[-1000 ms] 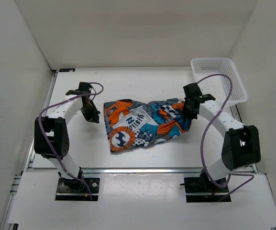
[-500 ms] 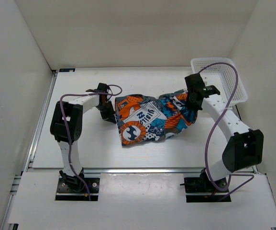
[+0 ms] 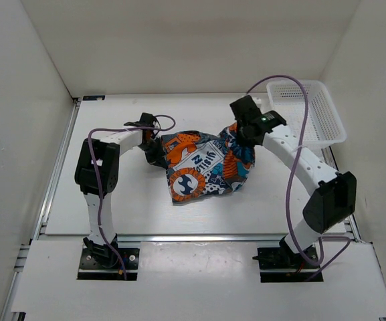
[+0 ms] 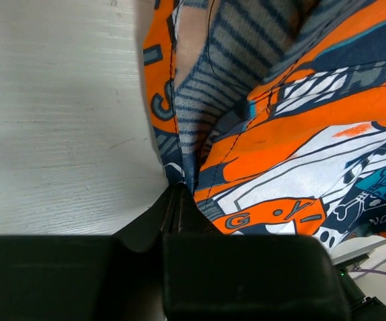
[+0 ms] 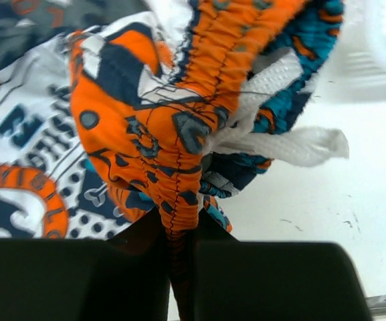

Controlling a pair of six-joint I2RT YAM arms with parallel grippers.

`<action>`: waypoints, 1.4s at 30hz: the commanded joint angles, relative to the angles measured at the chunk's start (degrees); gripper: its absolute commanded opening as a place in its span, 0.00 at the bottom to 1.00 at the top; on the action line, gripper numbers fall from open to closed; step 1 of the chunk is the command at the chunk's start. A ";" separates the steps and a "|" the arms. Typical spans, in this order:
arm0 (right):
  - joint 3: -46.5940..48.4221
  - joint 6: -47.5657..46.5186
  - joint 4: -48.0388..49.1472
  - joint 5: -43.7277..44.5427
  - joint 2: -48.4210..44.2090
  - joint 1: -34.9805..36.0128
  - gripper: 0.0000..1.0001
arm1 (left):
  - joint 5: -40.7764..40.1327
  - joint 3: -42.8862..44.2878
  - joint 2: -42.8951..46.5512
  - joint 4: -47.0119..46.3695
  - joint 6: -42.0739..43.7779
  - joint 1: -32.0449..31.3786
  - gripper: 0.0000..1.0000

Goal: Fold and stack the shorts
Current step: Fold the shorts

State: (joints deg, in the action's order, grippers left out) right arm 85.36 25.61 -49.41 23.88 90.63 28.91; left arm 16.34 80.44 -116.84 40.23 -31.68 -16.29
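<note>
Shorts point(image 3: 203, 167) bunched leftward on white-walled table point(image 3: 126, 204) (left tool point(image 3: 156, 153), right tool point(image 3: 246, 138) clamp them).

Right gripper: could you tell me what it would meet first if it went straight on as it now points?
The shorts: the right gripper is shut on their waistband, and bunched cloth fills the way ahead; anything beyond is hidden.

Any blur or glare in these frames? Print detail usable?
Top external: even soft light, sharp, faint shadows beside the shorts. Left wrist: print crisp, no glare, dark fingers featureless at the bottom. Right wrist: waistband seam sharp, white background at top right washed out and soft.
</note>
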 commanded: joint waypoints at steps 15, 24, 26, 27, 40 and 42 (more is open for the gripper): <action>29.06 0.15 -1.31 -4.35 28.36 20.40 0.00 | 0.62 -1.96 0.29 -0.76 2.06 2.93 0.10; 26.46 -2.58 6.77 -15.09 19.16 19.53 0.89 | 3.09 1.55 0.91 1.86 4.87 6.36 0.10; 23.03 -1.35 7.39 -15.62 13.99 16.21 0.84 | 1.95 4.27 2.65 5.11 6.19 8.11 0.10; 18.31 -0.74 7.40 -15.62 12.39 14.88 0.78 | 1.25 5.15 3.62 6.08 6.19 8.12 0.13; -8.72 3.57 11.61 -22.38 2.27 2.03 0.47 | -3.42 12.63 9.44 12.51 7.78 -2.59 0.51; -9.42 3.57 11.61 -22.38 1.66 1.42 0.51 | -3.42 13.16 8.56 12.51 7.78 -4.18 0.68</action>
State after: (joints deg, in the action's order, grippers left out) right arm 75.75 28.91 -40.34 3.38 94.35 31.09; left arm 12.78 92.73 -107.63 50.81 -24.60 -18.57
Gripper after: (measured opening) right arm 0.493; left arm 0.639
